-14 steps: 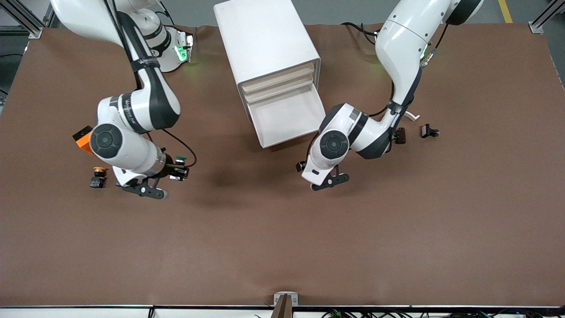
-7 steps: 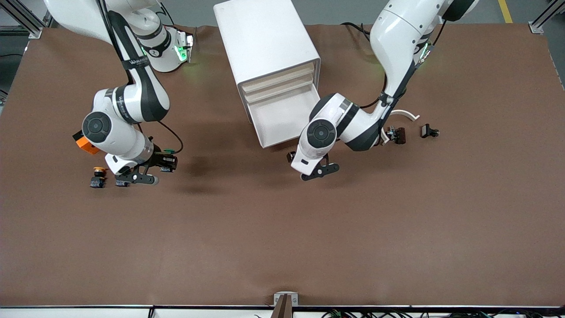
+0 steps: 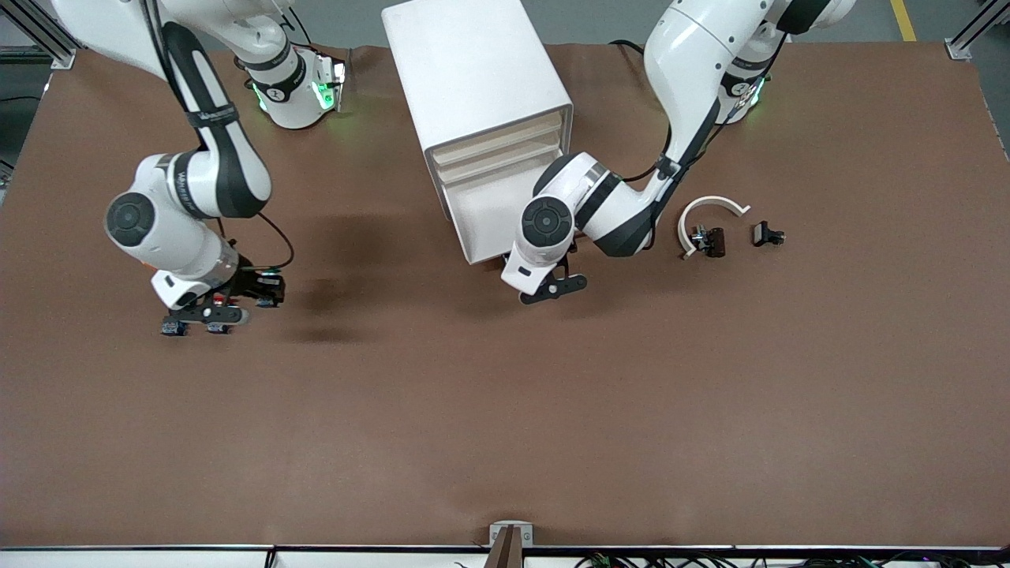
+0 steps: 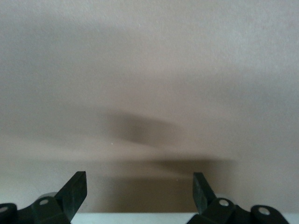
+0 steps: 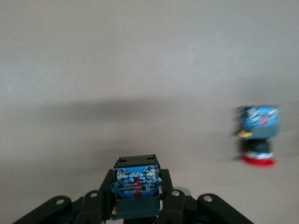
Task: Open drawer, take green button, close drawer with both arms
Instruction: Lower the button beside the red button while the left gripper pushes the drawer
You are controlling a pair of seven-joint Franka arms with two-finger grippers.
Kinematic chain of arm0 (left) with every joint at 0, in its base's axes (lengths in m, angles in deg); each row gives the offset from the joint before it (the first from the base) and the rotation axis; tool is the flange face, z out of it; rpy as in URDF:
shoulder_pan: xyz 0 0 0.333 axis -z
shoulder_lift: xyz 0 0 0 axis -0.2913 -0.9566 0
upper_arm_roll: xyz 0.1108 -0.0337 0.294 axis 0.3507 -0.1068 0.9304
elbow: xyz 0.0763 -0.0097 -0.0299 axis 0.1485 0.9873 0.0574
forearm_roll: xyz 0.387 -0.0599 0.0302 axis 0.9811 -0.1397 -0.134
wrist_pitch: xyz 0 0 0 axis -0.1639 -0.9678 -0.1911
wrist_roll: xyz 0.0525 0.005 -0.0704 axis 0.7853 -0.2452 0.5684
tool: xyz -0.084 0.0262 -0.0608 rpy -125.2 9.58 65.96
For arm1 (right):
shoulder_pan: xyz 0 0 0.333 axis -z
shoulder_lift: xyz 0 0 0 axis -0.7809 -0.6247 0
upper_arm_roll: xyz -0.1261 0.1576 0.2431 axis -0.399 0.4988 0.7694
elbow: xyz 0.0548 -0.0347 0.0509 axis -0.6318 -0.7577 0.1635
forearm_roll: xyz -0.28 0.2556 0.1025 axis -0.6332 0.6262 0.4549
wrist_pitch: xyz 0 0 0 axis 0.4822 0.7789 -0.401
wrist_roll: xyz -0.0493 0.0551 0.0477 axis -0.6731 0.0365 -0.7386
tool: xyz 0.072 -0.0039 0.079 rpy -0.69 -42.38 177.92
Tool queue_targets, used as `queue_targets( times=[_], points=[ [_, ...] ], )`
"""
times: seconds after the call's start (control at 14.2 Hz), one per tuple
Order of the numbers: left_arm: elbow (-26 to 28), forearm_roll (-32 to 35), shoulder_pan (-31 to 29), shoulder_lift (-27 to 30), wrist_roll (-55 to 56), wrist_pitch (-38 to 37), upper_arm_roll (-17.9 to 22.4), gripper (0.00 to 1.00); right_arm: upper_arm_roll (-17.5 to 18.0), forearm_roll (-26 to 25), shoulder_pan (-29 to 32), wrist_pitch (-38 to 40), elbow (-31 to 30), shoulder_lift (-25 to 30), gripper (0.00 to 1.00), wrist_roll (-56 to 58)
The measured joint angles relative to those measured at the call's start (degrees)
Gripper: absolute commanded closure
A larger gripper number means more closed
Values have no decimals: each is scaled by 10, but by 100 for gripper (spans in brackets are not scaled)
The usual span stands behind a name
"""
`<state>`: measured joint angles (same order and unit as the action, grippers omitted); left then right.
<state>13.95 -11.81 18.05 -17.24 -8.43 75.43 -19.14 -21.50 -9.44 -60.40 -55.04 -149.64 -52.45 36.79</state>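
Observation:
My right gripper [image 3: 262,297] is shut on the green button [image 3: 268,282] and holds it a little above the table, toward the right arm's end. In the right wrist view the black-and-blue base [image 5: 135,175] sits between the fingers of my right gripper [image 5: 135,187], and the cap is hidden. The white cabinet [image 3: 473,71] has its bottom drawer [image 3: 505,209] pulled out, and the inside that shows is bare. My left gripper [image 3: 514,276] is low beside the drawer's front corner. In the left wrist view my left gripper [image 4: 140,179] is open and empty over bare table.
A red-capped button [image 5: 258,135] lies on the table near my right gripper. Two blue button bases [image 3: 170,326] [image 3: 218,326] show under the right wrist. A white curved piece [image 3: 706,209] and two small black parts [image 3: 712,241] [image 3: 767,234] lie toward the left arm's end.
The right arm has carried the button toward its own end of the table, over the other buttons. The left arm has moved closer to the drawer's front.

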Motion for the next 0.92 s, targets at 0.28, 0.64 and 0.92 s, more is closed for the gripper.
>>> queue_targets(
  times=[0.28, 0.64, 0.92],
  points=[
    [0, 0, 11, 0, 17, -1, -1, 0, 0, 0, 45, -88, -20, -7, 100, 41],
    [0, -21, 24, 6, 29, -19, -2, 0, 11, 0, 32, -165, -36, -71, 100, 20],
    [1, -48, 40, 9, 32, -42, -3, 0, 13, 0, 2, -177, -35, -87, 100, -20]
  ],
)
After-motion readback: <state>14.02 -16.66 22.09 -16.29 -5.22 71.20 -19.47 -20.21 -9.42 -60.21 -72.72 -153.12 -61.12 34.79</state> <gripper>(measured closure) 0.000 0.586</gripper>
